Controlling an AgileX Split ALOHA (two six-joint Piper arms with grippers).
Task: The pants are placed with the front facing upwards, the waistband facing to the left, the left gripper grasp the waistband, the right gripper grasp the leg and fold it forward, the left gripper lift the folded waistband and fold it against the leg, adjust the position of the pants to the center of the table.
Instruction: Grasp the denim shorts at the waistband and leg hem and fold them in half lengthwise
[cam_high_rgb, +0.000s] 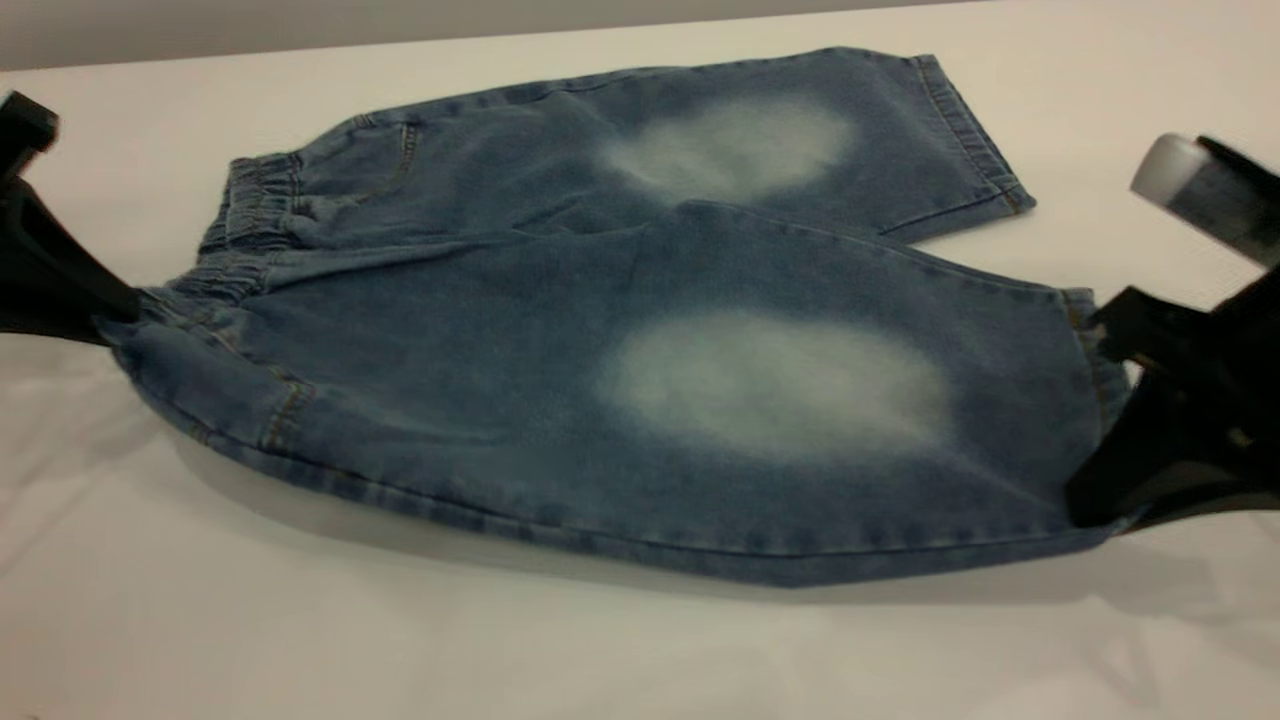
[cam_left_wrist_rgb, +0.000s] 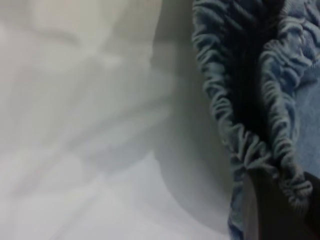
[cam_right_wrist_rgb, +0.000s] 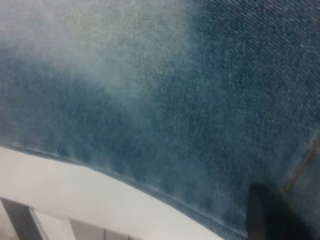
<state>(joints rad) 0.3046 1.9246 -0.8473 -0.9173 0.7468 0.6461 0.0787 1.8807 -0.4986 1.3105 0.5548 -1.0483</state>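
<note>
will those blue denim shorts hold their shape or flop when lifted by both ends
The blue denim shorts will probably sag in the middle: the near edge already bows, casting a shadow on the white table. The ruched waistband bunches, so likely soft, not slippery.

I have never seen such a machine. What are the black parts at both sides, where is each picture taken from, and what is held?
It is a robot with two arms at a table. The wide picture comes from a camera outside that faces the arms. The other two come from small cameras on each arm's wrist, so they look very close at the cloth.

On the white table lie blue denim pants, really knee-length shorts with pale faded patches. The black part at the left is the left hand; it pinches the gathered waistband. The black part at the right is the right hand; it grips the hem of the near leg. This near half of the shorts seems raised a little off the table, with a shadow beneath it.
</note>
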